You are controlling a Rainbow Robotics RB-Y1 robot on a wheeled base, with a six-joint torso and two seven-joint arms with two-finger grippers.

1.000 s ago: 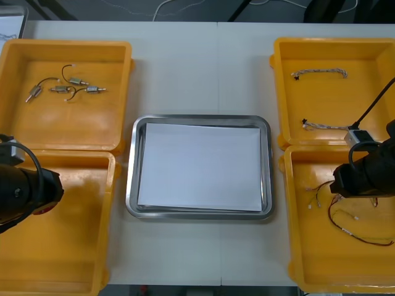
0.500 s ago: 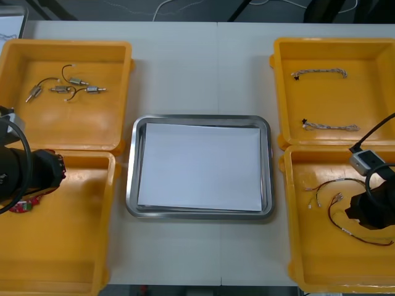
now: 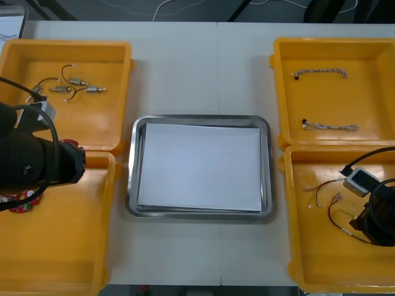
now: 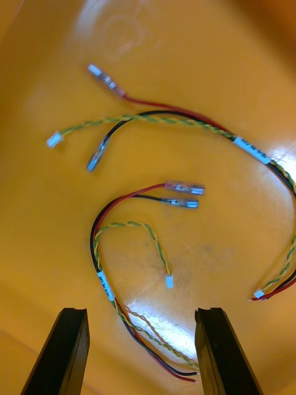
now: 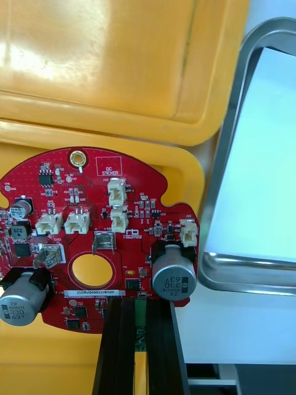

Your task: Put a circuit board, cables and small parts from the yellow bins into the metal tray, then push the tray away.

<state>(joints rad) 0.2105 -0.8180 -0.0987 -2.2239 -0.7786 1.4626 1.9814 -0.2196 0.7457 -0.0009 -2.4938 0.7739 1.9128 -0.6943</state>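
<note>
My left gripper (image 3: pixel 74 161) is shut on the near edge of a round red circuit board (image 5: pixel 98 234). It holds the board over the rim of the near-left yellow bin (image 3: pixel 92 246), close to the metal tray (image 3: pixel 200 119), which is white inside. In the left wrist view the fingers (image 5: pixel 123 345) stand close together at the board's edge. My right gripper (image 4: pixel 140 321) is open just above red and yellow cables (image 4: pixel 132 203) in the near-right bin (image 3: pixel 308 259). Its arm (image 3: pixel 376 222) hangs over that bin's right part.
Another red board (image 3: pixel 18 202) lies in the near-left bin. Small metal parts (image 3: pixel 68 88) with wires sit in the far-left bin. Two twisted cables (image 3: pixel 319 73) lie in the far-right bin. The tray's rim (image 5: pixel 246 278) lies just beside the held board.
The left arm has moved right toward the tray with the board. The right arm has moved toward the table's near edge, low over the red and yellow cables.
</note>
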